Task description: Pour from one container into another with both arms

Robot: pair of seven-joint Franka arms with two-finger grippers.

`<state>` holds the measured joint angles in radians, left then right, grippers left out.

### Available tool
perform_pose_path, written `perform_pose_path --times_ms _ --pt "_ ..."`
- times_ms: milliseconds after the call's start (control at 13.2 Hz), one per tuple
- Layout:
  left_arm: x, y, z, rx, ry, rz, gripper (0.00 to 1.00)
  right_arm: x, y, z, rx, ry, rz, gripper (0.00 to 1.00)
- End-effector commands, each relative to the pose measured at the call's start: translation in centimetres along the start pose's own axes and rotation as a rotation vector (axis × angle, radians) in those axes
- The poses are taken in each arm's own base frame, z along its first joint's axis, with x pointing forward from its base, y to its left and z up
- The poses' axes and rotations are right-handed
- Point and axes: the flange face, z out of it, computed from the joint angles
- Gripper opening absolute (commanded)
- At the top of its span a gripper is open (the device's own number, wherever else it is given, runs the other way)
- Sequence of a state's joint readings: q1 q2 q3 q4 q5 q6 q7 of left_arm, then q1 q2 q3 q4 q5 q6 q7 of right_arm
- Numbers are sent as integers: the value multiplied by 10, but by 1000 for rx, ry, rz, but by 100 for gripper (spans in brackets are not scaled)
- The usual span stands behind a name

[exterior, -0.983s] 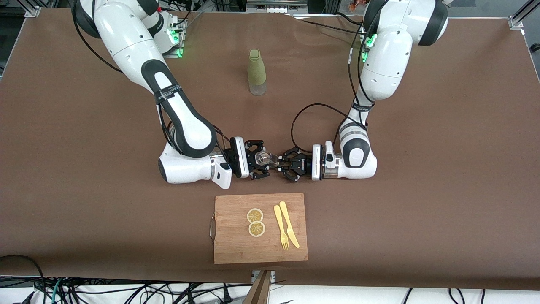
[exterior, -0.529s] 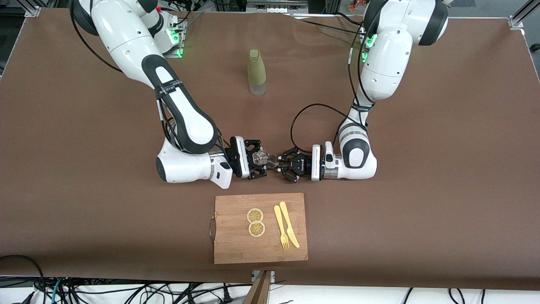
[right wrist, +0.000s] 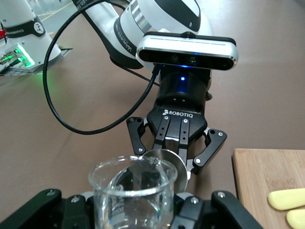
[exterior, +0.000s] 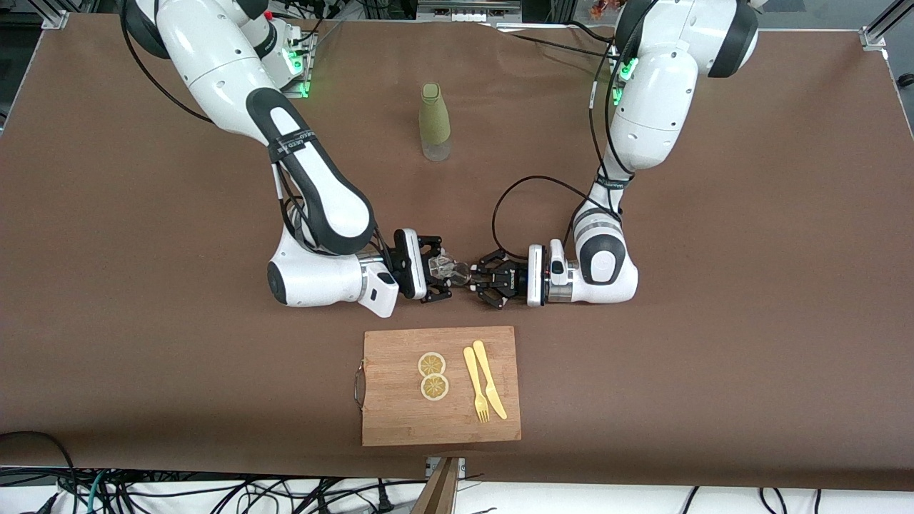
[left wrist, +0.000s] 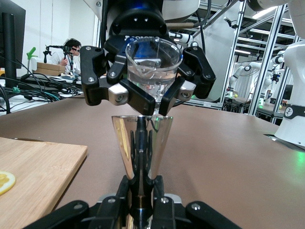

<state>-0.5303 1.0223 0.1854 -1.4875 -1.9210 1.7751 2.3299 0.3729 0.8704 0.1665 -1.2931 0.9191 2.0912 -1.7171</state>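
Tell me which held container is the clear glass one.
The beaker in the right pincer; the left pincer holds a shiny metal cone-shaped jigger.

We are seeing a clear, glossy glass beaker (left wrist: 153, 64) above a mirror-polished metal jigger (left wrist: 142, 148). The table (exterior: 714, 285) is showing a matt brown, cloth-like cover. The cutting board (exterior: 400, 414) is looking like smooth, pale wood with a thin metal handle. The fork (exterior: 474, 384) and knife (exterior: 490, 380) are appearing as matt yellow plastic. The arms' shells (exterior: 657, 100) are shining as glossy white plastic.
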Motion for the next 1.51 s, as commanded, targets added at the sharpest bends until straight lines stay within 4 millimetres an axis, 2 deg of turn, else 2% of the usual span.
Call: perform_pose_path --times_ms 0,76,832,1436 --pt "5 -4 6 22 13 25 0 14 -2 -3 -14 -58 17 7" --pt "5 -4 6 22 13 25 0 18 -3 -1 -11 -68 6 7" --pt "5 -4 6 21 14 28 0 22 -4 0 -12 -67 13 7" --pt "2 -3 6 20 13 29 0 32 -5 -14 -16 10 43 7"
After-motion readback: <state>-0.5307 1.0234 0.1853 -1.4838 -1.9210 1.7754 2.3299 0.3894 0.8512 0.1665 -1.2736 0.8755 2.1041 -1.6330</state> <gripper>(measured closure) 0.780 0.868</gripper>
